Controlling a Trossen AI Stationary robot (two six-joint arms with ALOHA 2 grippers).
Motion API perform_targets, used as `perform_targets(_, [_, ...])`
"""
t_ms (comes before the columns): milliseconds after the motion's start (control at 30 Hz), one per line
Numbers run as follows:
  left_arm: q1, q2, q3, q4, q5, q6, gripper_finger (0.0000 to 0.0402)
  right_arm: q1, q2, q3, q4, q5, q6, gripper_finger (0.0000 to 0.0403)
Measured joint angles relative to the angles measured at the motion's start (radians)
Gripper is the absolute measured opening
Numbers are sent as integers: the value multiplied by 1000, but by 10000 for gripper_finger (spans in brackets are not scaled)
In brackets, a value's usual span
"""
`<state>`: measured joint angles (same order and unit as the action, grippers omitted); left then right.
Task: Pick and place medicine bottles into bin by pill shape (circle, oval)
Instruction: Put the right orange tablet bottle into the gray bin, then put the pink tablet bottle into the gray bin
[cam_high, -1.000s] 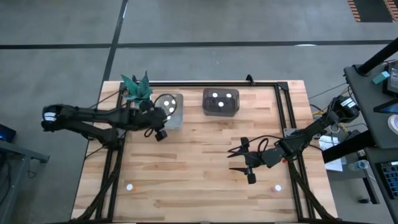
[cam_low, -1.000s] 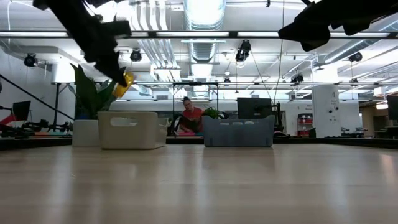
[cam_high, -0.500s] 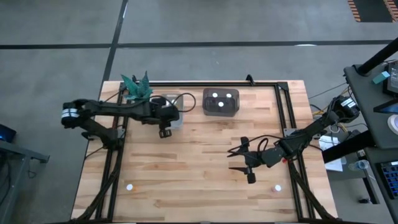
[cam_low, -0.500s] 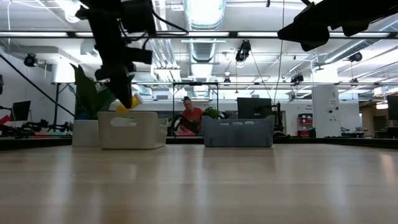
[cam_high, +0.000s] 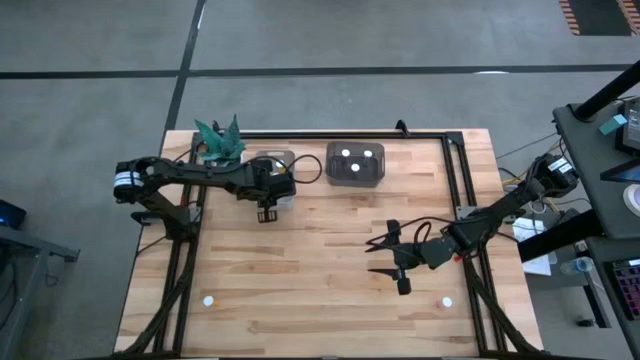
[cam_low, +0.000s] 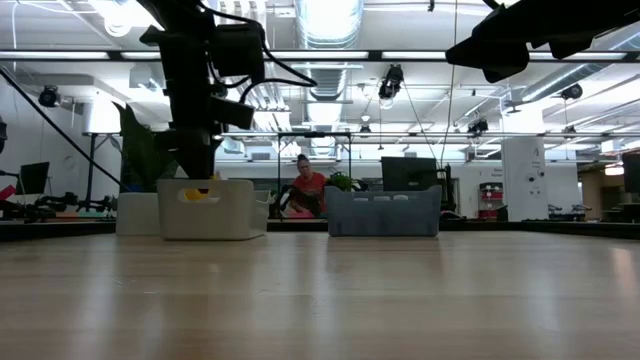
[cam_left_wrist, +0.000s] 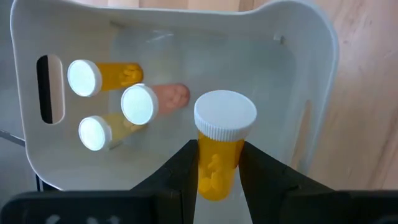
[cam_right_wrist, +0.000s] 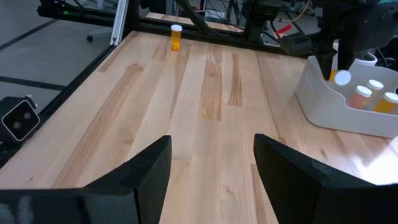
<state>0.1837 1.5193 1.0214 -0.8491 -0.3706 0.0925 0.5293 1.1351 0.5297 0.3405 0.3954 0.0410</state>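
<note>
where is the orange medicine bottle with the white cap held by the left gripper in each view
High view: hidden under the left gripper.
Low view: orange bottle behind the white plastic bin handle slot.
Left wrist view: bottle between the fingers.
Right wrist view: cap above the bin.
Shared landmark: the white bin.

We list: one wooden bench (cam_high: 320, 290); one green plant (cam_high: 220, 140) at its far left corner (leaves dark against the room in the low view); one seated person (cam_low: 306, 186) in red, beyond the bench.
</note>
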Motion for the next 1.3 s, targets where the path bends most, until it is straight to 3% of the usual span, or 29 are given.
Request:
perform_targets(167, [0,-11,0,-6,0,0,91,0,0,0,0,-1,0,219])
perform_targets(533, [0,-15,0,-6,-2,-3,154,0,0,0,0,-1,1,219])
perform_targets(767, [-21,-30,70,-43,-3,-35,160,0,0,0,0,-1,13,219])
perform_targets(1000, [-122,-79,171,-24,-4,-133,160,0,0,0,-3,-1,40,219])
perform_targets(1300, [-352,-182,148,166,-40,-249,160,0,0,-1,-43,-1,110,219])
